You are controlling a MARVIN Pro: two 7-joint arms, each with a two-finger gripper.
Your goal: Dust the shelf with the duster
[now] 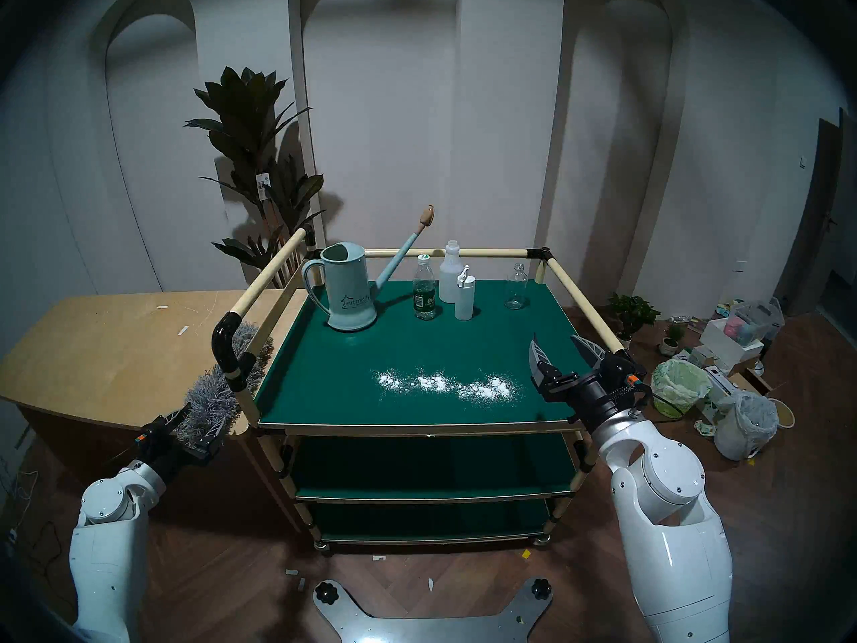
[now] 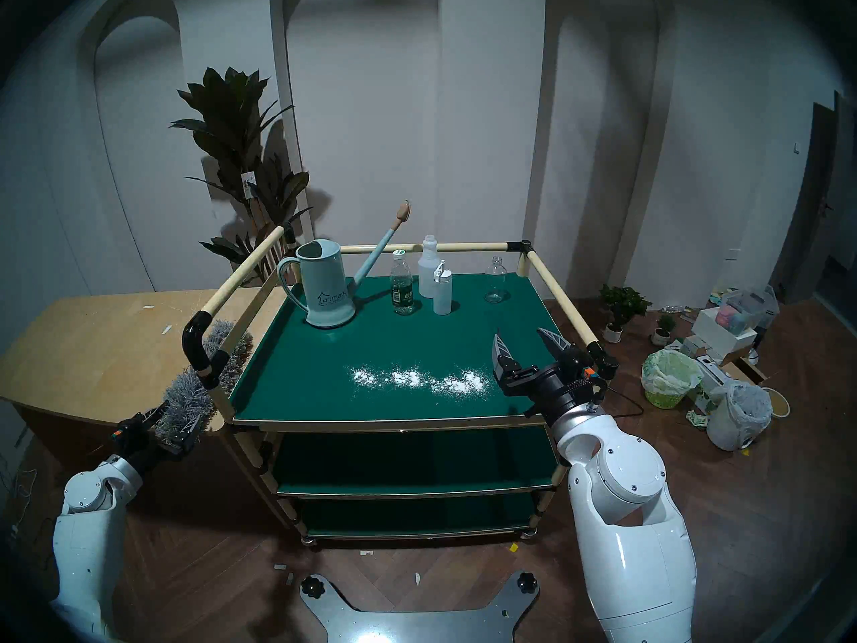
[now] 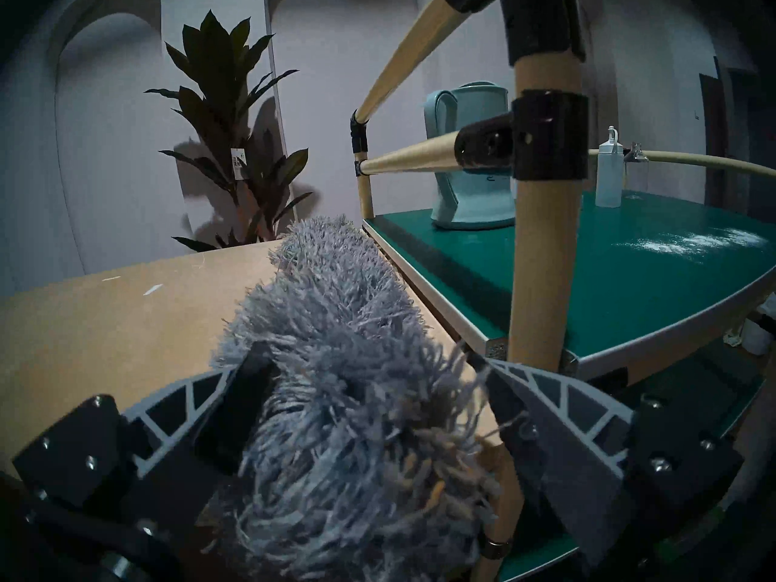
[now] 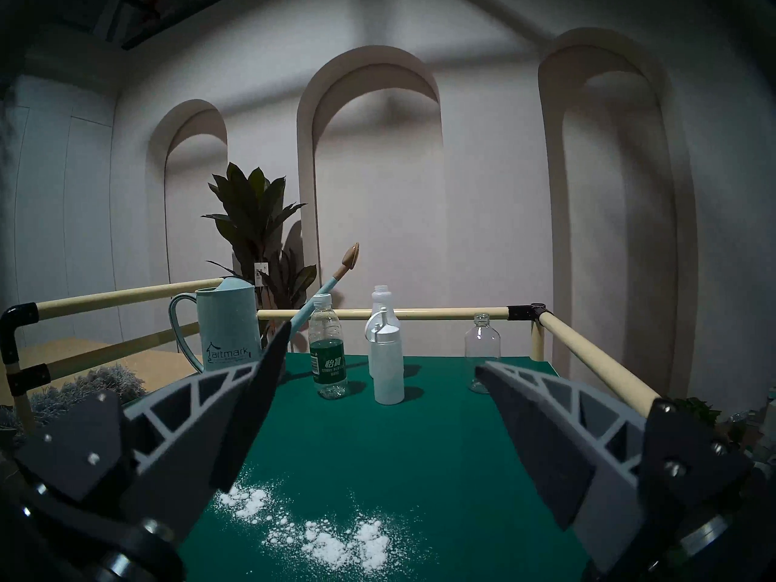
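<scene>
From the head views, the duster [image 1: 218, 387] lies on the tan surface [image 1: 116, 349] just outside the shelf [image 1: 417, 349] at its eight o'clock corner, long axis running toward one o'clock along the rail, with the left gripper [image 1: 197, 426] nearer and its jaws spread wide around the near end, not yet closed on it. In the left wrist view the fluffy head runs away toward twelve o'clock between the open fingers [image 3: 184, 404], the corner post [image 3: 541, 249] at two o'clock. In the right wrist view the right gripper [image 4: 378, 367] hovers with jaws open and empty above the white powder [image 4: 327, 535]; the watering can [image 4: 229, 329], its inside unseen, the water bottle [image 4: 329, 358], two white bottles and the empty glass bottle [image 4: 483, 350] stand at twelve o'clock.
</scene>
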